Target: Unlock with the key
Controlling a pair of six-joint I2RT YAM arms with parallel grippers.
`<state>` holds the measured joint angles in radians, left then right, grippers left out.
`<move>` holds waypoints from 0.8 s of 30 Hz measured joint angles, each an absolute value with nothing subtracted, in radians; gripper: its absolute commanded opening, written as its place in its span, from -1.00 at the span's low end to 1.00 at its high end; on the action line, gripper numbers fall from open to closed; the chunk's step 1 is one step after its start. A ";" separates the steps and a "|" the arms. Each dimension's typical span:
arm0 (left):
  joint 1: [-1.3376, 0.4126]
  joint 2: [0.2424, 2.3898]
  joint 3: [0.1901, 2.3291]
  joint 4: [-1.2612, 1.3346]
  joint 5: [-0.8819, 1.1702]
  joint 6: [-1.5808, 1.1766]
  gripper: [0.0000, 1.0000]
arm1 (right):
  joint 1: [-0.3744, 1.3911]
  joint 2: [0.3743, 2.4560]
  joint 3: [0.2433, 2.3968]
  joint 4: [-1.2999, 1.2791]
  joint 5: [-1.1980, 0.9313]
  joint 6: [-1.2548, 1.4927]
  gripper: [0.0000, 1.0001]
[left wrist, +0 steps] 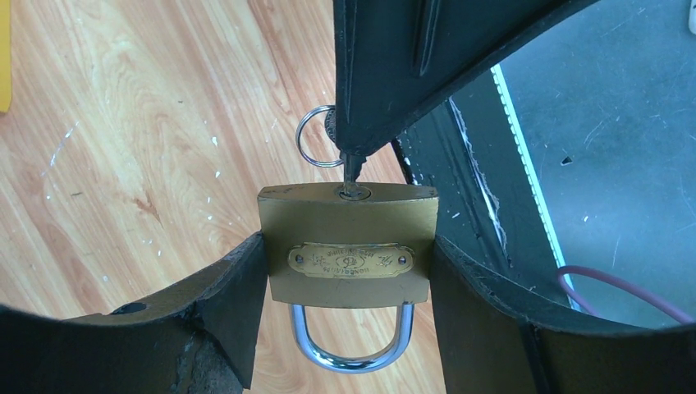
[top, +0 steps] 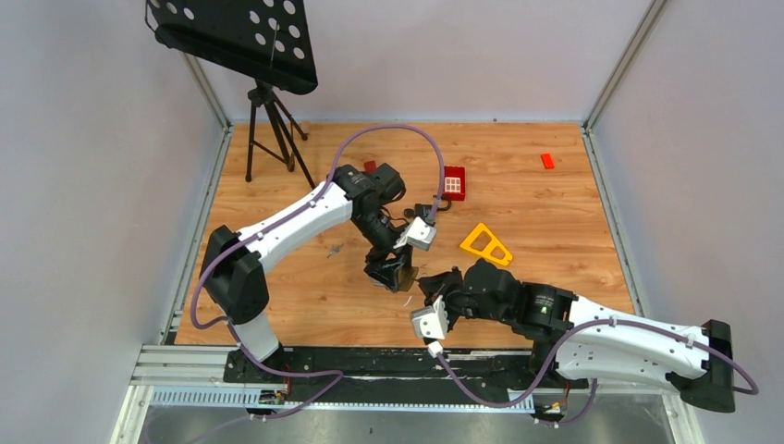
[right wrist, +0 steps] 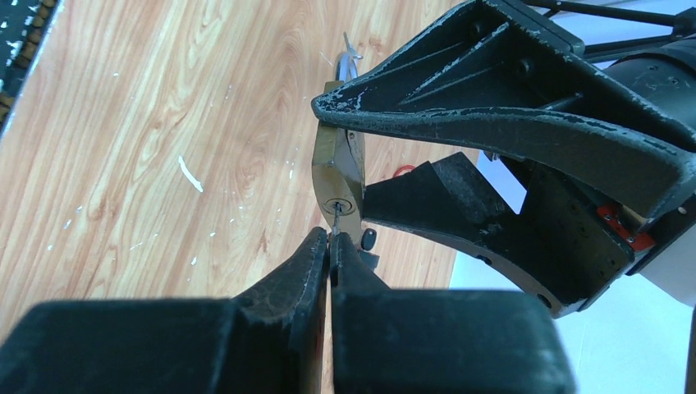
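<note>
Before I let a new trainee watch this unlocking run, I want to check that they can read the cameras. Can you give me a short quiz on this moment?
1. True or false: the key is already inserted in the padlock.
2. Which gripper clamps the padlock's body? A) left gripper B) right C) neither
3. Short answer: what is the right gripper pinching?

Key: 1 true; 2 A; 3 the key.
</note>
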<state>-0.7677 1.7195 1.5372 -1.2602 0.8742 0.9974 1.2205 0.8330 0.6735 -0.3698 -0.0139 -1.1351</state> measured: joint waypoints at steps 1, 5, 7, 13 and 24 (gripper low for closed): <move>-0.773 1.716 1.534 -1.258 0.874 1.001 -1.00 | 1.221 0.828 0.675 -0.377 -0.021 -1.135 -1.00; -0.797 1.708 1.513 -1.231 0.865 1.008 -1.00 | 1.222 0.813 0.678 -0.413 -0.035 -1.134 -1.00; -0.809 1.701 1.497 -1.208 0.858 1.010 -1.00 | 1.223 0.806 0.678 -0.429 -0.036 -1.135 -1.00; -0.823 1.685 1.480 -1.179 0.839 1.023 -1.00 | 1.227 0.799 0.678 -0.452 -0.036 -1.151 -1.00; -0.823 1.683 1.479 -1.172 0.815 1.040 -1.00 | 1.257 0.865 0.738 -0.505 0.018 -1.180 -1.00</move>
<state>-0.8234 1.6829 1.4788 -1.1725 0.8146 1.0397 1.2568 0.8650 0.7383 -0.5053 0.0177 -1.1801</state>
